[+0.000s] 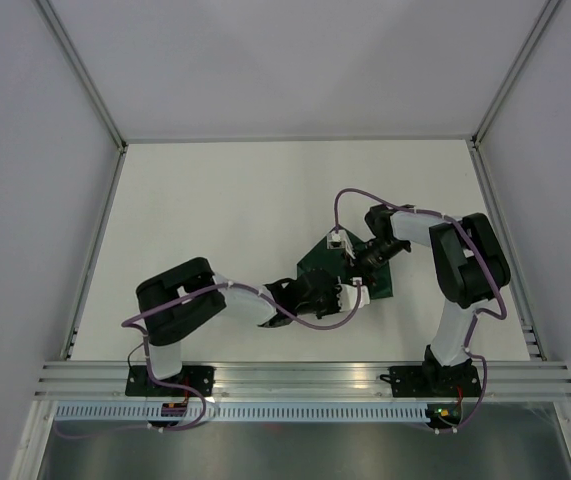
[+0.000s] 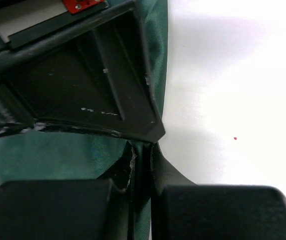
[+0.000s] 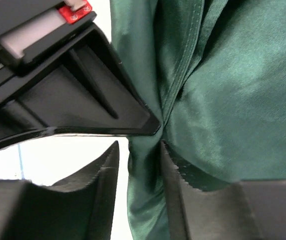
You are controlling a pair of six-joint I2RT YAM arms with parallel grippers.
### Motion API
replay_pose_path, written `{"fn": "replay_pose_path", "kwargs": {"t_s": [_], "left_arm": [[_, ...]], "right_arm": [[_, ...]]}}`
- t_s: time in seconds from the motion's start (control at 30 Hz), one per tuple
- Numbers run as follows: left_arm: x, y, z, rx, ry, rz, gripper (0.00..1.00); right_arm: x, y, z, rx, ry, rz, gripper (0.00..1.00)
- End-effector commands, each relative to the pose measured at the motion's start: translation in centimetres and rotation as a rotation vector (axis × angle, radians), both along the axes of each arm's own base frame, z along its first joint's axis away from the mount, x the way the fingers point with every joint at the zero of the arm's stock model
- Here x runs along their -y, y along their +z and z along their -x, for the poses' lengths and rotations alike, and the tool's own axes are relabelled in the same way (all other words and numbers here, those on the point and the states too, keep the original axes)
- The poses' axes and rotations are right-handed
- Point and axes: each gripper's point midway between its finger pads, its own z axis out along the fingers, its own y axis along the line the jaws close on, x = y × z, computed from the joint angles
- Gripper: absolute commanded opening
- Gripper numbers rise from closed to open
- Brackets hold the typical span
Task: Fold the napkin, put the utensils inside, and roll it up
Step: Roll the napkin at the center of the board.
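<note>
The dark green napkin (image 1: pixel 379 282) lies bunched on the white table, right of centre, with both grippers on it. My left gripper (image 1: pixel 337 296) is shut on a thin fold of the napkin (image 2: pixel 57 155); in the left wrist view the gripper (image 2: pixel 143 150) shows cloth squeezed between its fingers. My right gripper (image 1: pixel 358 268) meets it from the right. In the right wrist view its jaws (image 3: pixel 137 150) stand a little apart around a gathered fold of napkin (image 3: pixel 243 100), which touches the right finger (image 3: pixel 175 180); table shows beside the left finger. No utensils are in view.
The white table (image 1: pixel 225 220) is bounded by grey walls and metal rails at the back and sides. A purple cable (image 1: pixel 350 195) loops above the right arm. Each wrist view is partly blocked by the other gripper's black body (image 2: pixel 82 75).
</note>
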Motion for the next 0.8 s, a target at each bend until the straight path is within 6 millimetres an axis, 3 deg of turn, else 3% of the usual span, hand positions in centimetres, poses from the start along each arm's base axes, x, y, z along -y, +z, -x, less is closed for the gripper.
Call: {"fn": "replay_pose_path", "kwargs": {"t_s": [0.0, 0.2, 0.3, 0.43, 0.57, 0.6, 0.63, 0.7, 0.77], "left_arm": [[-2.3, -3.7, 2.3, -0.251, -0.011, -0.108, 0.02], [-2.2, -3.9, 2.2, -0.426, 0.011, -0.141, 0.02], [-2.2, -4.1, 2.0, -0.518, 0.041, -0.164, 0.02], [-2.5, -4.7, 2.6, -0.685, 0.074, -0.190, 0.02], [-1.8, -4.4, 2.7, -0.830, 0.081, -0.196, 0.02], [-1.9, -4.4, 2.5, -0.854, 0.085, -0.193, 0.02], [-1.9, -4.5, 2.7, -0.883, 0.088, -0.200, 0.02], [-2.0, -4.5, 2.6, -0.929, 0.088, -0.197, 0.02], [-2.1, -4.6, 2.7, -0.990, 0.098, -0.194, 0.02]], "right_arm": [[1.9, -0.7, -2.5, 0.137, 0.016, 0.092, 0.46], [3.2, 4.1, -4.8, 0.176, -0.062, 0.001, 0.56], [5.2, 5.9, -5.5, 0.205, -0.122, -0.017, 0.58], [9.5, 8.2, -5.6, 0.303, -0.234, -0.023, 0.58], [11.0, 8.8, -4.4, 0.428, -0.260, 0.017, 0.58], [10.9, 8.9, -3.2, 0.458, -0.278, 0.022, 0.58], [10.9, 9.1, -4.0, 0.537, -0.290, 0.020, 0.59], [11.0, 8.8, -3.2, 0.594, -0.335, 0.048, 0.60], [10.6, 9.1, -4.1, 0.707, -0.332, 0.060, 0.60]]}}
